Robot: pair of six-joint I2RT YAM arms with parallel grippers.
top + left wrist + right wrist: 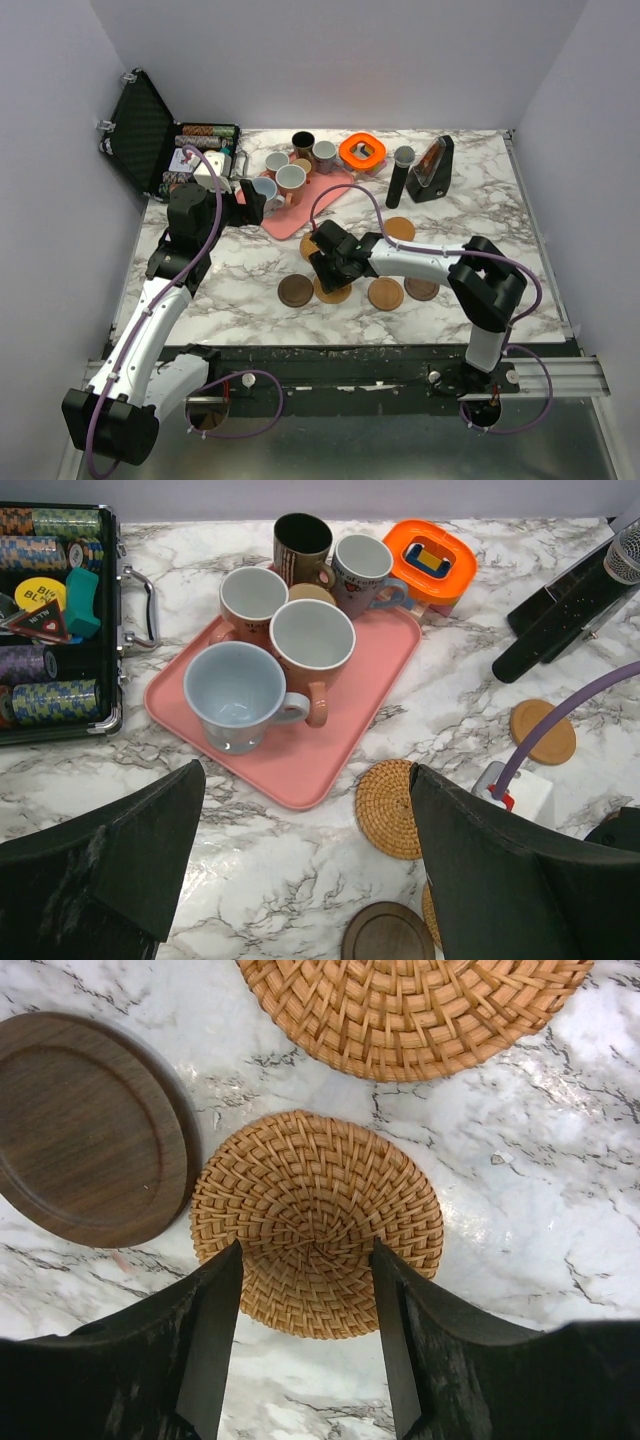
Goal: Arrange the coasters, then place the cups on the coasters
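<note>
My right claw (305,1255) is partly closed over the woven coaster (317,1200); grip its rim squarely, clear of the dark coaster (90,1130).

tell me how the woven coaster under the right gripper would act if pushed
The woven coaster looks light and lies flat, so it would probably slide, not roll or tip. Its rough weave should resist slipping from a grip. Being woven, it likely flexes a little.

Before me the marble table (480,215) carries a pink tray (300,215), loose coasters (385,294), an open chip case (142,135), an orange container (361,151) and a tall black cylinder (401,176).
</note>
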